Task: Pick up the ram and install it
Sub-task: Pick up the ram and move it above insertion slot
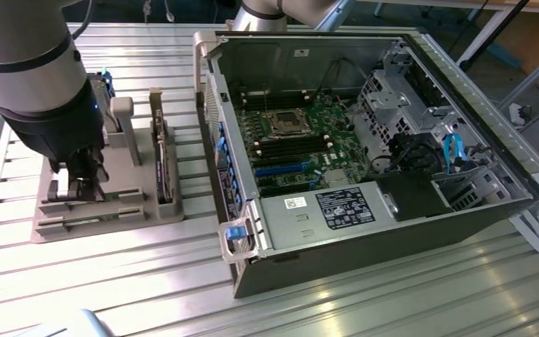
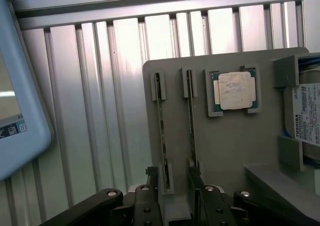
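Beside the open computer case (image 1: 279, 53), on the exterior view's left over the grey parts tray (image 2: 235, 146), the gripper (image 2: 172, 178) hangs with jaws spread either side of the ram (image 2: 161, 131) standing in its slot, so one finger could snag the neighbouring stick (image 2: 190, 121).

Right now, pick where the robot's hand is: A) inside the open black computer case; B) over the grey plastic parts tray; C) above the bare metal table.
B: the hand hangs over the grey plastic parts tray, outside the open black computer case.
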Controlling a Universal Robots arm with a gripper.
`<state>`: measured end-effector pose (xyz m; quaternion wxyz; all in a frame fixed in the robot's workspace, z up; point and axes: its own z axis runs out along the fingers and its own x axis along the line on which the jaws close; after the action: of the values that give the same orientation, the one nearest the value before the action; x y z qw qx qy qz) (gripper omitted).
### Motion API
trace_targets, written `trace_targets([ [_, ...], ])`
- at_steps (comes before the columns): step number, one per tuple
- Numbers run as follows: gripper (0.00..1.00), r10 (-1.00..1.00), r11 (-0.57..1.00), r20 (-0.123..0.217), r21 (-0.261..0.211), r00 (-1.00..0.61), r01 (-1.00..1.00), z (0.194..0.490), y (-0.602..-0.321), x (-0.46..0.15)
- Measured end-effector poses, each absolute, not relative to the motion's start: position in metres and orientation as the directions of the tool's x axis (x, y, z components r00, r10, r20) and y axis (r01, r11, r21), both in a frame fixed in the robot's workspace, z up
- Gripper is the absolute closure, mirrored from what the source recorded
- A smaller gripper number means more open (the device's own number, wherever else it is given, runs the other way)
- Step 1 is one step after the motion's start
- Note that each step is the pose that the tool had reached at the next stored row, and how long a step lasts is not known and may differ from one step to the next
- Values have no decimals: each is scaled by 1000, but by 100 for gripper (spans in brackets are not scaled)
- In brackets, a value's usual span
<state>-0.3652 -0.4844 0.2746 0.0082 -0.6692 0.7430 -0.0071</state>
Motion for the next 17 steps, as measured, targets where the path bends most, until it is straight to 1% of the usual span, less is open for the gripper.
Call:
trace_targets([
  [12,64,-995,104,-2,-19,-104,-994,245,-487,-368],
  [17,64,-995,103,-2,-17,-103,-995,226,-501,-370],
])
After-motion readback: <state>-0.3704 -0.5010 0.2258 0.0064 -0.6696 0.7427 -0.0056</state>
